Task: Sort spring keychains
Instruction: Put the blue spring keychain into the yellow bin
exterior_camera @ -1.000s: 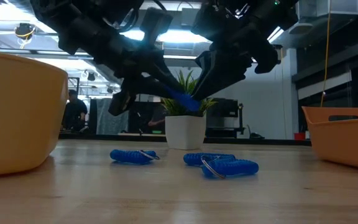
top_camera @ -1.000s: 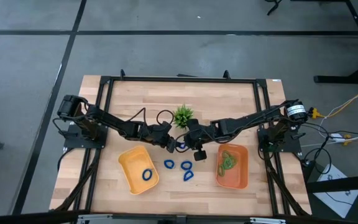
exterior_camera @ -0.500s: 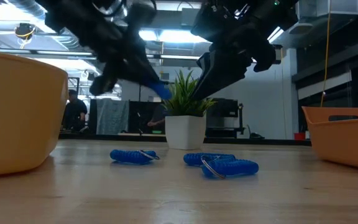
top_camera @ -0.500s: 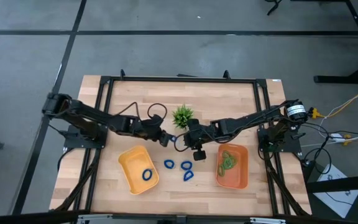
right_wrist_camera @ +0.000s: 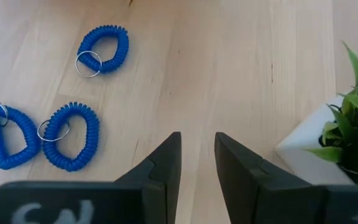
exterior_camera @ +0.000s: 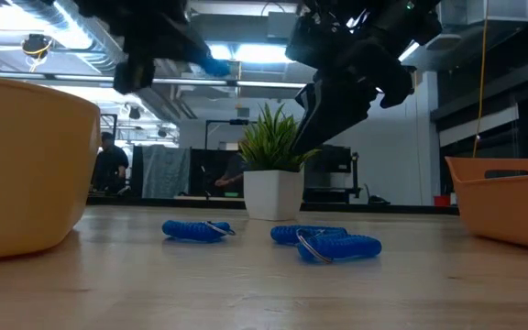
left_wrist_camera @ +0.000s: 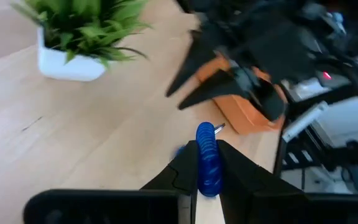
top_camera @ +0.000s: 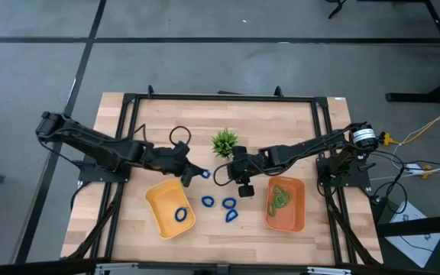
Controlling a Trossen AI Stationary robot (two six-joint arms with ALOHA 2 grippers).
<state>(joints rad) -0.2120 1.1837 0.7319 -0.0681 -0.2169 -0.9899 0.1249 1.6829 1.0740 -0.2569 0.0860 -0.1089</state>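
Altogether, five blue spring keychains can be counted. Three lie loose on the wooden bench (top_camera: 296, 122) between the two trays: one (top_camera: 208, 202) nearest the yellow tray, one (top_camera: 228, 202) just beside it, and one (top_camera: 231, 215) a little closer to the front edge. A fourth (top_camera: 180, 215) lies inside the yellow tray (top_camera: 159, 200). The fifth (left_wrist_camera: 207, 158) is pinched between the fingers of the left claw (top_camera: 197, 175), held in the air above the bench between the yellow tray and the potted artificial plant (top_camera: 224, 141). From above this keychain shows only as a small blue spot at the claw's tip.

The orange tray (top_camera: 296, 214) holds light green keychains (top_camera: 280, 197). They lie tangled on one another, so their number cannot be made out.

The right claw (top_camera: 242, 183) hangs near the plant, above the bench beside the three loose keychains, with its two fingers spread a little and nothing between them. In the right wrist view all three loose keychains show their metal rings.

In the low view both trays are cut off at the picture's edges, two of the three loose keychains overlap, and the left claw is blurred. In the room behind the bench a person (exterior_camera: 110, 165) is dimly seen.
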